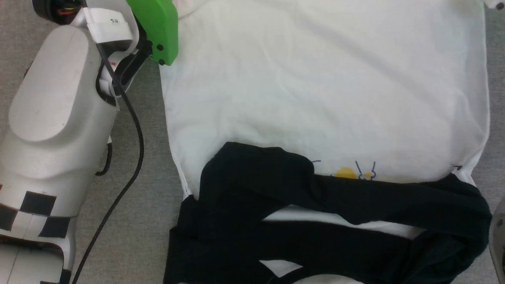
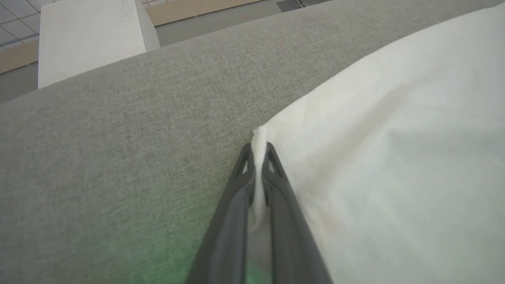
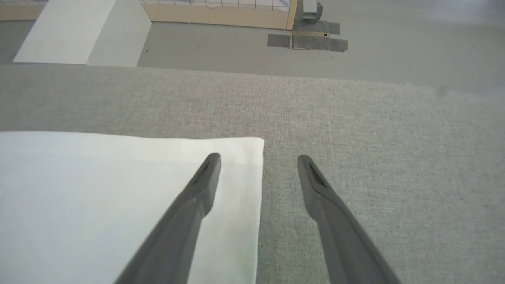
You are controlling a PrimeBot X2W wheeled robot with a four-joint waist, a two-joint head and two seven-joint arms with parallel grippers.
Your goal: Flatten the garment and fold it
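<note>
Shirt (image 1: 315,98): flat on table (image 1: 150,236), 2 black sleeves (image 1: 355,205) crossed over chest. Left end effector (image 2: 258,149): clamped on 1 hem corner. Right end effector (image 3: 258,157): wide, astride the other corner, contact unclear. Advice: close right, then lift both corners evenly.

The left arm's forearm (image 1: 55,118) was a smooth, rounded, pale grey shell. A band of black and white checks (image 1: 35,215) wrapped its near end. Past its far end sat a bright green cover (image 1: 158,27) with dark screws (image 1: 159,47) and a white label (image 1: 108,23). A black cable (image 1: 136,134) ran alongside the forearm. The left gripper (image 2: 258,148) and right gripper (image 3: 258,159) each had long, dark grey, tapering fingers (image 3: 197,197).
</note>
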